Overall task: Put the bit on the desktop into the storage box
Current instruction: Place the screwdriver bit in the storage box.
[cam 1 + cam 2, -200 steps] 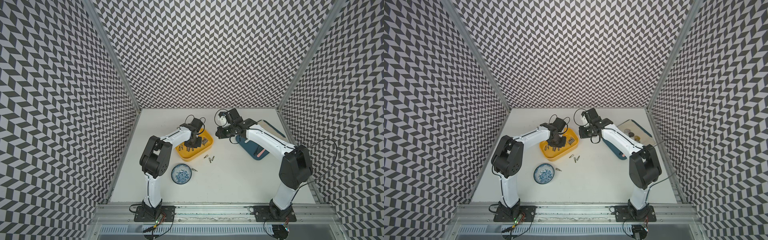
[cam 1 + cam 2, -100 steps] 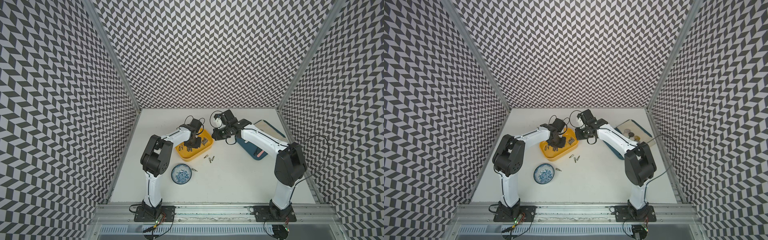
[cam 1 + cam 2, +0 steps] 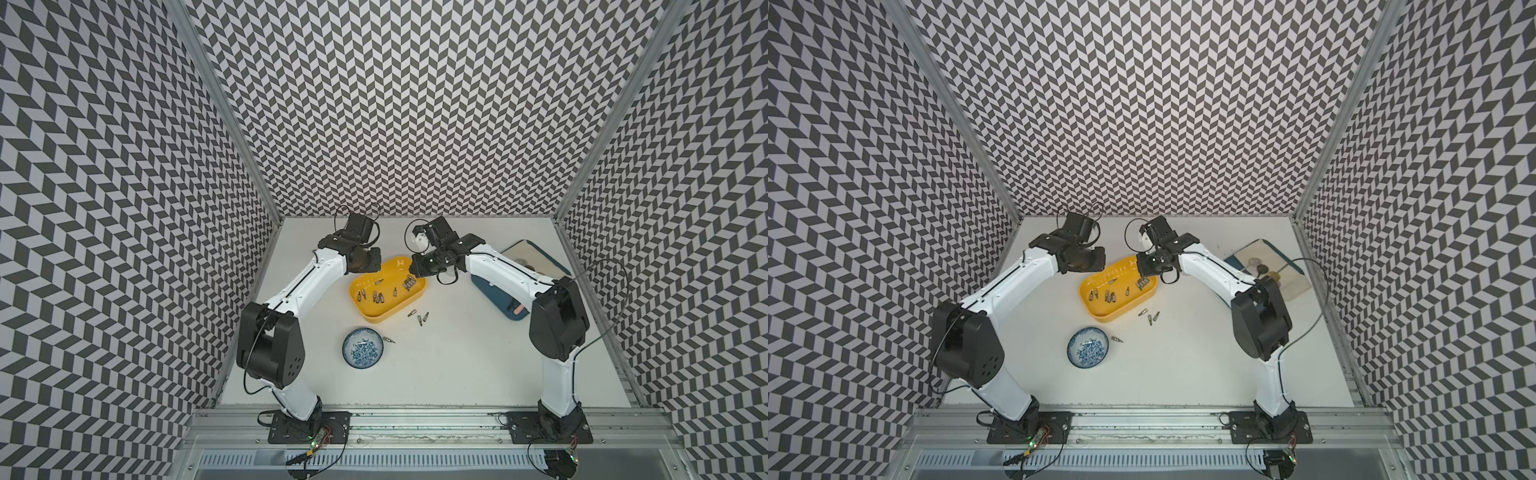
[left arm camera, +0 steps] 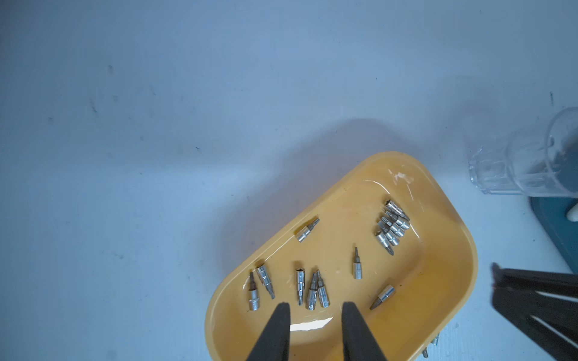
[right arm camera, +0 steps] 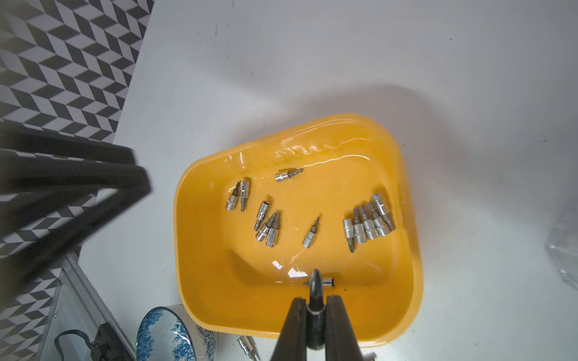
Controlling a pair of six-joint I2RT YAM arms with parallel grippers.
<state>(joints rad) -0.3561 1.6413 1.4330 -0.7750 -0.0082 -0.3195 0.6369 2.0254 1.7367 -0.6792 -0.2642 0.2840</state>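
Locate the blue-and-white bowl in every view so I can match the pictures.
In a top view: bowl sits below the storage box, slightly left.
In a top view: same spot, below the box.
Left wrist: not in it.
Right wrist: cut off by the picture's edge, beside the box's outer wall.
Shared landmark: the yellow storage box, in all four views.

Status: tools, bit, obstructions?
Left tool open, empty. Right tool shut on bit, over storage box. Four bits loose on desktop. Drop path clear.

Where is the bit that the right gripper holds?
The bit is clamped in the right gripper, above the box; in a top view this is the box's end toward the blue board.
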